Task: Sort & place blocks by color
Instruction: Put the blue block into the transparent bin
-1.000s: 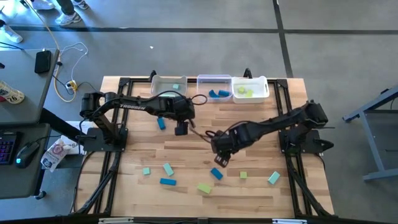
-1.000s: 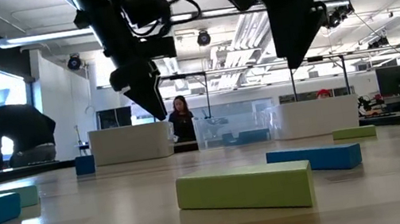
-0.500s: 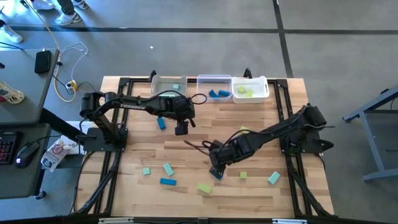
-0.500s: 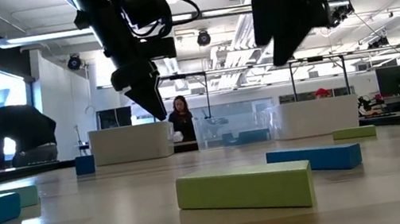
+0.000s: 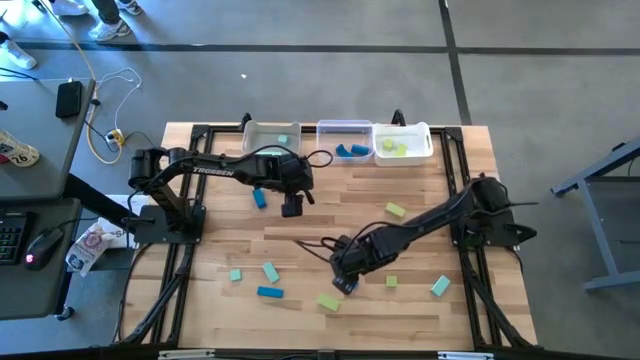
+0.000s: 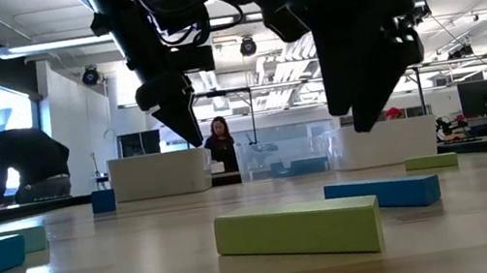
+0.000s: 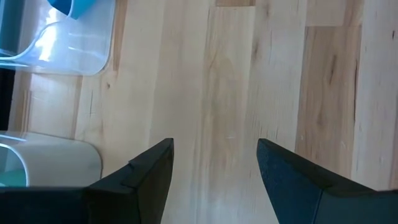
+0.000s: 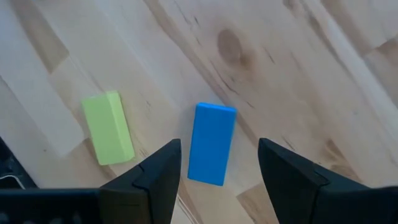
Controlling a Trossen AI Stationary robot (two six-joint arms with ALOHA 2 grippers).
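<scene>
Left gripper (image 5: pixel 291 207) hovers over bare wood, centre-left of high view, fingers apart, empty. Right gripper (image 8: pixel 217 163) fingers apart, straddling blue bar (image 8: pixel 211 144) at lower centre – bar's long axis runs along gap, green bar (image 8: pixel 109 127) just beside.

The right claw (image 5: pixel 345 283) hangs directly above a bar block (image 8: pixel 211 143), with a second bar (image 8: pixel 110 128) just beside it on the desk (image 5: pixel 420 190). The left claw (image 5: pixel 291 207) hovers near the bins (image 5: pixel 345 140), a block (image 5: pixel 259 198) close beside it.
</scene>
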